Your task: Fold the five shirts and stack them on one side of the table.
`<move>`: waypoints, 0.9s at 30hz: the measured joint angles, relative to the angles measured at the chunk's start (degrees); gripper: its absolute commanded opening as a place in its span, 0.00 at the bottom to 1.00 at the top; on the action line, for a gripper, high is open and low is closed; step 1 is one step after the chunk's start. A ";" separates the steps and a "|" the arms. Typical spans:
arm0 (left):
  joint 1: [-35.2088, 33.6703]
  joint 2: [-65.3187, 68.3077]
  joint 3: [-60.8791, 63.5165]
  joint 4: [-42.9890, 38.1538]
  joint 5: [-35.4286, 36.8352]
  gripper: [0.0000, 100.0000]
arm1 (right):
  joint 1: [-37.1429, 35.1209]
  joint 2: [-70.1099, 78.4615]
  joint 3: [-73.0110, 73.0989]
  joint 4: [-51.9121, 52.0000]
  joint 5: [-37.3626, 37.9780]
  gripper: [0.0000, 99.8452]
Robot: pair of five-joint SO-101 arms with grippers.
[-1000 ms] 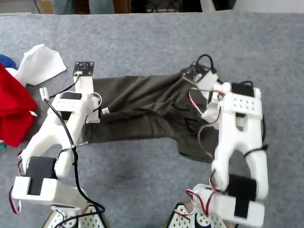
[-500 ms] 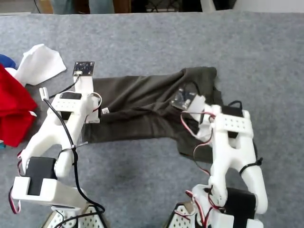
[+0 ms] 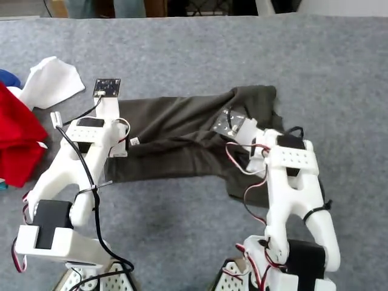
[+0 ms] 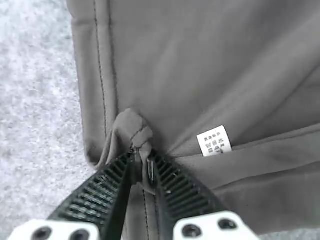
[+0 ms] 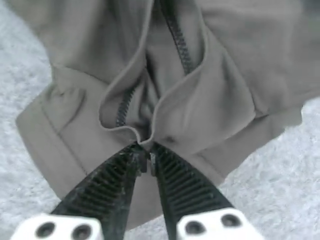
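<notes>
My left pincer (image 4: 141,162) is clamped on a bunched hem (image 4: 132,127) of the olive garment (image 3: 182,133), which lies spread between my pincers. My right pincer (image 5: 145,157) is clamped on its flap beside the zip (image 5: 181,47). I judge the cloth soft, limp and light: grip seams, not loose cloth.

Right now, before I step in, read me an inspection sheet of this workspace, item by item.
Surface: grey table cover, flat.
Job's things: olive garment spread across the middle, zipper showing; red cloth and white cloth heaped at one side.
Clutter: nothing seen.
Grippers: left gripper shut on a pinch of the olive garment's hem, near its white label; right gripper shut on a fabric edge beside the zipper.
Cables: black cable along the left arm; red and white wires looping off the right arm above the garment.
Surroundings: too little visible past the far edge to tell.
</notes>
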 measured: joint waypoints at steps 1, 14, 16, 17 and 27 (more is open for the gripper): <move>0.00 0.00 0.00 0.00 0.00 0.03 | 0.70 0.00 0.00 0.00 0.00 0.01; -0.35 -1.32 -0.97 5.01 0.00 0.03 | 12.13 -0.44 -6.68 10.37 8.88 0.01; -0.44 -2.81 -2.73 8.53 0.00 0.03 | 14.33 -0.44 -8.88 12.57 10.46 0.01; -0.44 -3.52 -3.69 10.11 0.00 0.03 | 15.30 -0.44 -9.93 14.33 11.34 0.01; -0.70 -5.80 -2.55 14.77 -2.11 0.03 | 19.60 -1.05 -8.53 17.76 13.98 0.01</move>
